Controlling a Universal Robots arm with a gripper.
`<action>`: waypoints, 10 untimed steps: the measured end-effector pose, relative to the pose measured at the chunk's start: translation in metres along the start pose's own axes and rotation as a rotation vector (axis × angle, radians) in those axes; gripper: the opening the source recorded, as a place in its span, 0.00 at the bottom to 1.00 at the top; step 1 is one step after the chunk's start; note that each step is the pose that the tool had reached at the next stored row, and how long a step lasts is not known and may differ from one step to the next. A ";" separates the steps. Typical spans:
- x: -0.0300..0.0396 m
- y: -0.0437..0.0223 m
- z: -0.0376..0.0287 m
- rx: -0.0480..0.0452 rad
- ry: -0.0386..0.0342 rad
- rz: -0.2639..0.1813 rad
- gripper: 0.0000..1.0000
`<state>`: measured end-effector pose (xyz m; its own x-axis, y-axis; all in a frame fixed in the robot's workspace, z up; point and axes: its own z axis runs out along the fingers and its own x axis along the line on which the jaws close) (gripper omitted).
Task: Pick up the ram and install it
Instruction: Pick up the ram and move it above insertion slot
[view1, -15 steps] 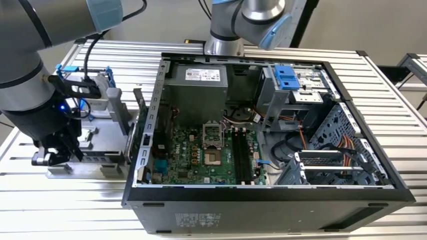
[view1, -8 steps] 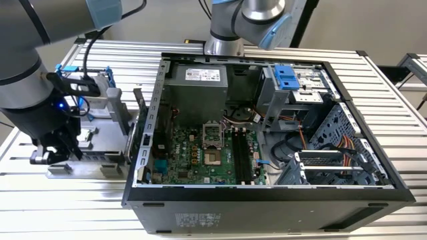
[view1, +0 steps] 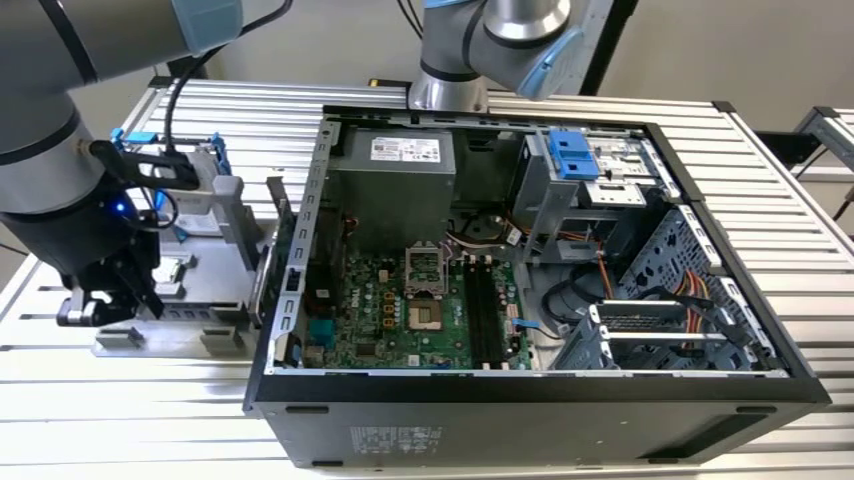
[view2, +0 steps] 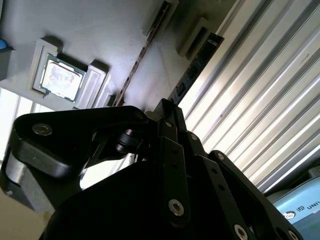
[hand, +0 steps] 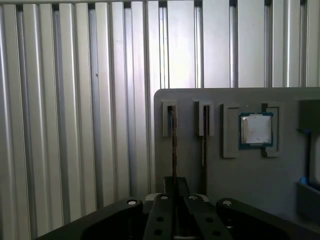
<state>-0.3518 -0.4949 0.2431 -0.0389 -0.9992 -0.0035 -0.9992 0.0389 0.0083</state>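
While the claw (view1: 123, 300) hangs low over the grey holder plate (view1: 174, 335), at nine o'clock of the open computer case (view1: 534, 385) in the exterior view, we read the work as being at its first step: the pick-up. In the first wrist view the ram (hand: 173, 140) hangs in the claw, lifted out of its groove in that plate, the groove nearest the plate's rim, and its thin edge runs straight into the middle of the claw. The claw sits close about it, and it grips the stick. A second stick (hand: 204, 135) stands in the neighbouring groove, just beside, between the ram and a processor (hand: 256, 129) lying flat in its own recess.

Moving on across the exterior view, we find the motherboard (view1: 387, 320) inside the case, with the long black slots (view1: 483, 310) at three o'clock of the bare socket (view1: 427, 315); they look unfilled to us, so the install is not begun.

We judge that the next move calls for a firm hold on the ram's flat sides and a lift straight up, away from the plate, without tilt, so that the neighbour stays put.
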 end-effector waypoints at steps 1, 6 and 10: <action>0.0000 0.0000 -0.0004 0.0001 -0.0001 0.000 0.00; 0.0000 0.0000 -0.0032 0.0000 0.0000 0.000 0.00; 0.0000 0.0001 -0.0055 0.0000 0.0000 0.000 0.00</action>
<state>-0.3518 -0.4949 0.2486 -0.0389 -0.9992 -0.0035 -0.9992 0.0389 0.0083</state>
